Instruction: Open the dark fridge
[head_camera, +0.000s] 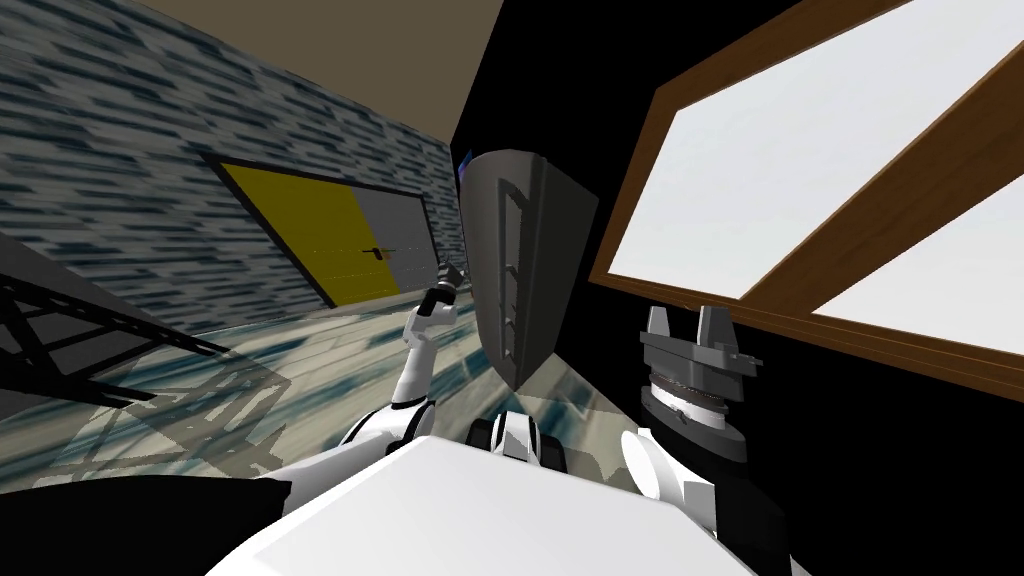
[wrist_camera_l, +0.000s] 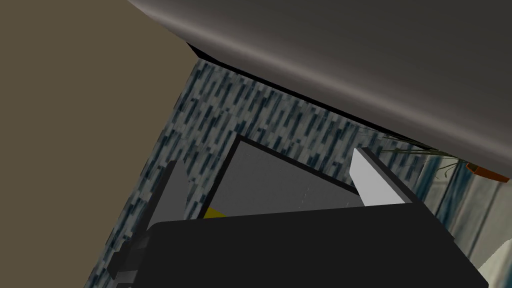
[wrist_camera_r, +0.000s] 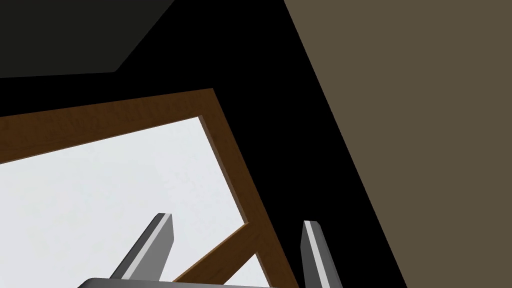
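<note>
Head view puts the dark fridge (head_camera: 525, 260) straight ahead at the middle. It is a tall, charcoal, smooth-skinned body with rounded edges and a long recessed vertical strip on its front face. It stands on a glossy floor (head_camera: 300, 370) marbled in teal and cream. Behind it and to its right lies a black area, and farther right a window (head_camera: 820, 170) with a brown wood-grain frame runs close by the right arm. To the fridge's left the floor lies open as far as a wall (head_camera: 150, 180) of streaky blue-grey tiles. That wall carries a double door (head_camera: 335, 235) in a dark frame, one leaf yellow and one grey. A black lattice frame (head_camera: 70, 330) stands at the far left, well apart from the fridge. The left arm reaches up and forward so that the left end effector (head_camera: 455, 272) sits just beside the fridge's left edge; whether it touches I cannot tell. In the left wrist view its two blade fingers (wrist_camera_l: 372, 180) are spread wide with nothing between them. The fridge's curved, matte dark grey side passes beyond their tips, with no contact showing. Past that curve sits an orange pot (wrist_camera_l: 487, 171) with thin green stems. The right end effector (head_camera: 685, 325) is held up near the chest, right of the fridge and apart from it, with its fingers spread and holding nothing.
</note>
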